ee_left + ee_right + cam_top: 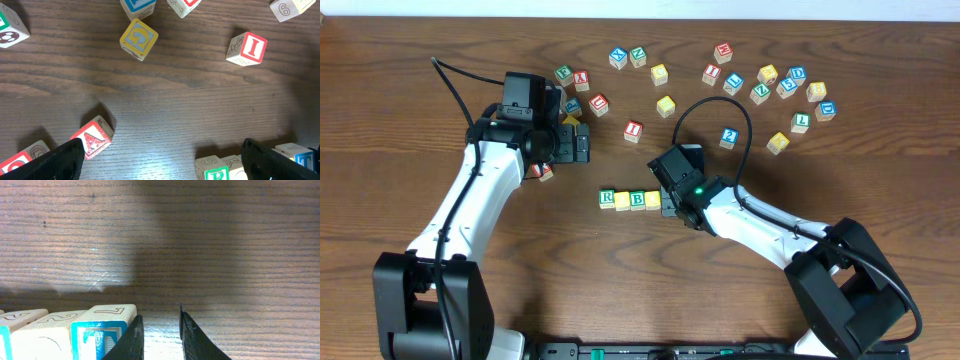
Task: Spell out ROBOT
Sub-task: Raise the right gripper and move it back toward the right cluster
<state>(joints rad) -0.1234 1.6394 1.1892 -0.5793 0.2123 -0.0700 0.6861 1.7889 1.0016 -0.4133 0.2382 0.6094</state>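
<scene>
Hovering low over the wooden table (pixel 840 170), the right gripper (pixel 159 335) holds its fingers a narrow gap apart with nothing between them. The blue T block (pixel 100 332) sits just beside the outside of one finger, at the end of the row of letter blocks (pixel 630 199) that begins with the R block (pixel 607 199). The left gripper (pixel 161 150) is spread wide and empty, a red A block (pixel 92 137) just beside one finger. Loose blocks (pixel 760 90) lie scattered beyond.

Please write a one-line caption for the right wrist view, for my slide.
Right gripper, open and empty, beside the T block ending a row on the table.
</scene>
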